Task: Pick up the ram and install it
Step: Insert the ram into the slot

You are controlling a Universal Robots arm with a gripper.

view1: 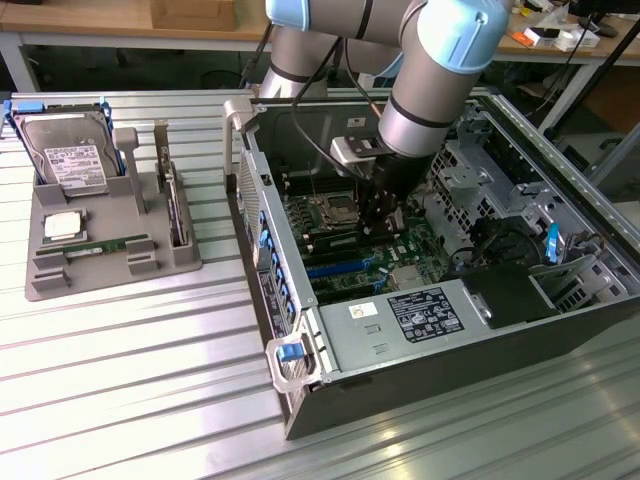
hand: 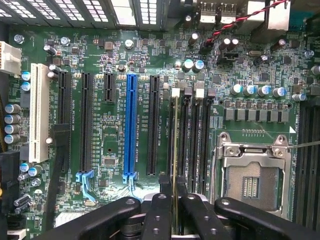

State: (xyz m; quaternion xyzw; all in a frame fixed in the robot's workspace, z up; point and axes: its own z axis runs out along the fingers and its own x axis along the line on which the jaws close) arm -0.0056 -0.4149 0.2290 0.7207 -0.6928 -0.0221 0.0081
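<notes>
We see the claw (hand: 171, 192) gripping the ram (hand: 175, 145) by its edge, right over a slot (hand: 173, 135). We think it should go straight and gently.

Work surface: ribbed aluminium table (view1: 130, 380), pale silver, long grooves running across, bright glare on its slats. Behind it: wooden benches (view1: 90, 20) on pale metal legs (dark space beneath), a cardboard box (view1: 192, 12) on one, and an orange-topped desk (view1: 560, 40) strewn with small items at the exterior view's right.
</notes>
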